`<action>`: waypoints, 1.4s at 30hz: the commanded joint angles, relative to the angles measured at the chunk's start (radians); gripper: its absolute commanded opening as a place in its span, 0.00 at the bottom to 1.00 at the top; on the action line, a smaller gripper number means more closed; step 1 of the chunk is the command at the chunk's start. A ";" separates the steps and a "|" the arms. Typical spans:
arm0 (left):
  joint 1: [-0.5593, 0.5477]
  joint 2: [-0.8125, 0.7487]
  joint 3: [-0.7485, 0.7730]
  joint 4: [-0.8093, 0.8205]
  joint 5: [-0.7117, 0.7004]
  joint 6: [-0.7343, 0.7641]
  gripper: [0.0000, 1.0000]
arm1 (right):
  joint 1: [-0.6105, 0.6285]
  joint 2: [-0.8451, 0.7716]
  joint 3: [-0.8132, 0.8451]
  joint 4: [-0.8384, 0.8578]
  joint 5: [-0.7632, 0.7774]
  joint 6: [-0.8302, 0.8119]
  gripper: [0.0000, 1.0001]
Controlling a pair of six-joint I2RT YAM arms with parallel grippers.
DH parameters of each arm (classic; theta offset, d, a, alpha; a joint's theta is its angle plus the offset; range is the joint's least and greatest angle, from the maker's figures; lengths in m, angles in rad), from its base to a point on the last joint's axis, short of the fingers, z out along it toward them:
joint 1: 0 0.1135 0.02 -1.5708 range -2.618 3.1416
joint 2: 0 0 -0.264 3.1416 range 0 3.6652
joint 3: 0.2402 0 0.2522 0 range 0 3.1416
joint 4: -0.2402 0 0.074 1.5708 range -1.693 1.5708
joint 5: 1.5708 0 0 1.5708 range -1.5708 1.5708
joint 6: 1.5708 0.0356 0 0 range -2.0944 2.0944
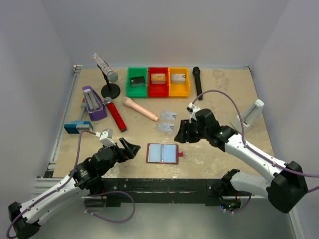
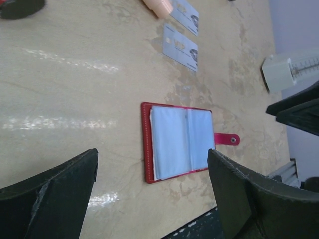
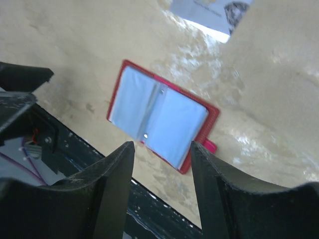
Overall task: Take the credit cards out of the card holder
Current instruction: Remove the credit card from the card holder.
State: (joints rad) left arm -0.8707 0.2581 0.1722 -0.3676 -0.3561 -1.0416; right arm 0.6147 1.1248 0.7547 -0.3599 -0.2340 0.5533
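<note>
Left gripper [image 1: 130, 148] and right gripper [image 1: 180, 133] both hold my jaws apart, empty: one left of the open dark red folding card holder [image 1: 162, 153], the other just beyond it. Two pale grey-silver flat cards [image 1: 168, 115] lie farther beyond it on the beige worktop [image 1: 224, 89].

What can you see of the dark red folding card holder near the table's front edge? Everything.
The dark red folding card holder lies open and flat on the beige table, near its front edge. Cover looks like stitched leather. Its pale blue-grey clear plastic pockets face up; their contents are unclear. A small red snap tab sticks out on the right in the top view. Only the table touches it.
</note>
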 commanded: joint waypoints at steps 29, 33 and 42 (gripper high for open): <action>-0.027 0.529 0.047 0.502 0.278 0.032 0.81 | 0.028 0.122 -0.138 -0.010 0.042 0.011 0.42; -0.027 0.561 0.059 0.529 0.290 0.035 0.80 | 0.028 0.132 -0.138 -0.011 0.039 0.014 0.29; -0.027 0.604 0.079 0.570 0.295 0.041 0.78 | 0.025 0.075 -0.173 0.015 0.013 0.008 0.00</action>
State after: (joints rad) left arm -0.8928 0.8459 0.2062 0.1310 -0.0734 -1.0073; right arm 0.6369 1.2453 0.5808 -0.3733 -0.1993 0.5716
